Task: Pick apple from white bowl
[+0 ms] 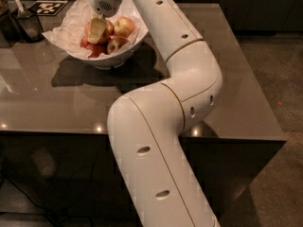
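The white bowl (124,53), lined with crumpled white paper, stands at the back left of the dark table. It holds several apples. My gripper (97,30) reaches down into the bowl from above and sits right on a mostly red apple (109,29), hiding most of it. A yellow-and-red blushed apple (125,26) lies to its right. Smaller red apples (93,49) lie toward the bowl's front. No sticker shows on the red apple.
My white arm (189,79) bends across the middle of the table (57,103). A dark cup with a utensil (22,21) and a black-and-white marker tag (46,6) sit at the back left. The table's front edge runs below; floor lies to the right.
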Robot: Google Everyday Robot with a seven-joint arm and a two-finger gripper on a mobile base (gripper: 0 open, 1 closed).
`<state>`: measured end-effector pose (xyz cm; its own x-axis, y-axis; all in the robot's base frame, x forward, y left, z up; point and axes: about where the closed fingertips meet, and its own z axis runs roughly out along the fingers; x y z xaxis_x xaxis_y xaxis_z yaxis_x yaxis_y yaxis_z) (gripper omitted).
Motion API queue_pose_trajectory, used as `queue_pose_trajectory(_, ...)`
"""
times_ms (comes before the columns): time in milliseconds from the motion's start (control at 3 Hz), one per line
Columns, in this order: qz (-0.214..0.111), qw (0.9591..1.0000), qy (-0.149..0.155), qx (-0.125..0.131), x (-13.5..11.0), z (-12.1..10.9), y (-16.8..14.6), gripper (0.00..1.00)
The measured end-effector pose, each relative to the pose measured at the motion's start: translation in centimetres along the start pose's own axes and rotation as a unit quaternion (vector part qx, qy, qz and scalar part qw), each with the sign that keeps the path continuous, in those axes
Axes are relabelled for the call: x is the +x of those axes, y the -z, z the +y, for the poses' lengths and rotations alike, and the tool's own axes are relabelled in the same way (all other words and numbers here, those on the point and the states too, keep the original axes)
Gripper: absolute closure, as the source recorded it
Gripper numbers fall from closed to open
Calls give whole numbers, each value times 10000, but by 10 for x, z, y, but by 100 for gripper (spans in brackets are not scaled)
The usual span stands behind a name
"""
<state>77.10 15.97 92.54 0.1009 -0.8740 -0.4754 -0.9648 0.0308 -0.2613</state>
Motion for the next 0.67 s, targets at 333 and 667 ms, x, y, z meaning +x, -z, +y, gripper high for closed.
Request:
queue_pose_trajectory(333,-3,10000,-2,0,0,0,0,89)
queue_pose_trajectory(667,-94,9999,-63,3,-1,-1,-1,100)
